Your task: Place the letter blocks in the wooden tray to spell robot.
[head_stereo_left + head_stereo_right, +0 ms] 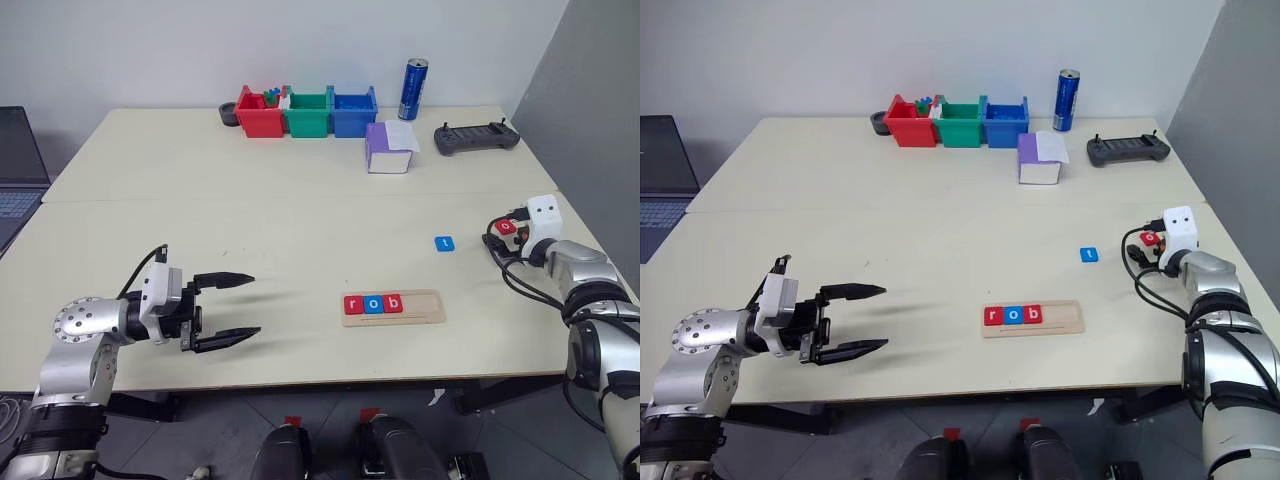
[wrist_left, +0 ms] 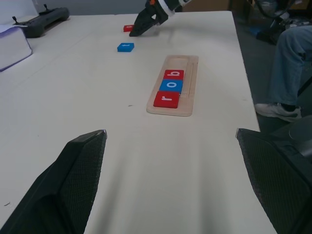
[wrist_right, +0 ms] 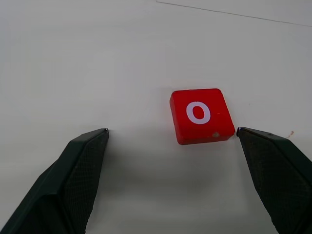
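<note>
Wooden tray (image 1: 392, 308) holds r, o, b; red o block (image 3: 200, 116) between spread right end effector (image 3: 171, 132) fingers, ungrasped; blue t block (image 1: 444, 243) beside it on counter (image 1: 300, 230); left end effector (image 1: 238, 306) spread, empty.

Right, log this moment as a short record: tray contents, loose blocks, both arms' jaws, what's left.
tray: wooden tray holds red r, blue o, red b, side by side at its left end; right part bare
loose blocks: blue t on the table; red o near the table's right edge
right gripper: jaws open, low over the red o, not yet closed on it
left gripper: jaws open, holding nothing, left of the tray
left to place: o, then t
</note>
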